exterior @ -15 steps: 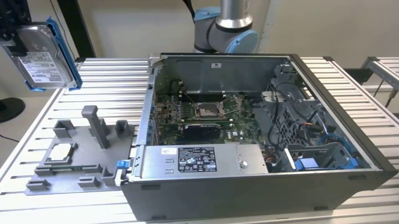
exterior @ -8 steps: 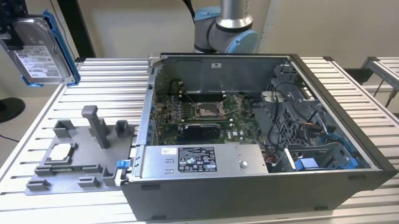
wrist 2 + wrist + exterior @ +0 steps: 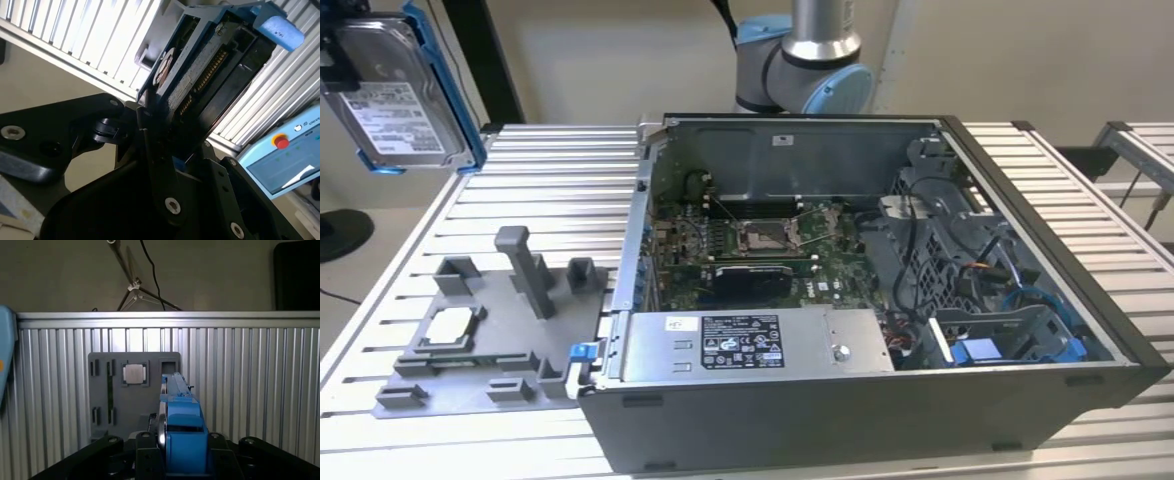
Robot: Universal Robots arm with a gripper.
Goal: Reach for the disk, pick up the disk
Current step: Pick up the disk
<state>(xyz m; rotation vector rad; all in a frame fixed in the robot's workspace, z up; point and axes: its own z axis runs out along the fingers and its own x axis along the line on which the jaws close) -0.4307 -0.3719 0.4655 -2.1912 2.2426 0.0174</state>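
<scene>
The exterior view stands off the arm, raised, and looks obliquely down across the slatted table (image 3: 547,180) onto the open computer case (image 3: 854,400). The first wrist view faces steeply down on the table from well above, along the edge of the disk (image 3: 182,425). The second wrist view sits tilted, close against the gripper (image 3: 170,130). The exterior and first wrist views share the grey fixture plate (image 3: 480,345).

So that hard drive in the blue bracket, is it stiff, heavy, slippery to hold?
The disk looks like rigid metal, so it probably won't flex and is likely heavy for its size. The gripper clamps it at the blue bracket, whose smooth plastic might slip. Flat, it shouldn't roll.
</scene>
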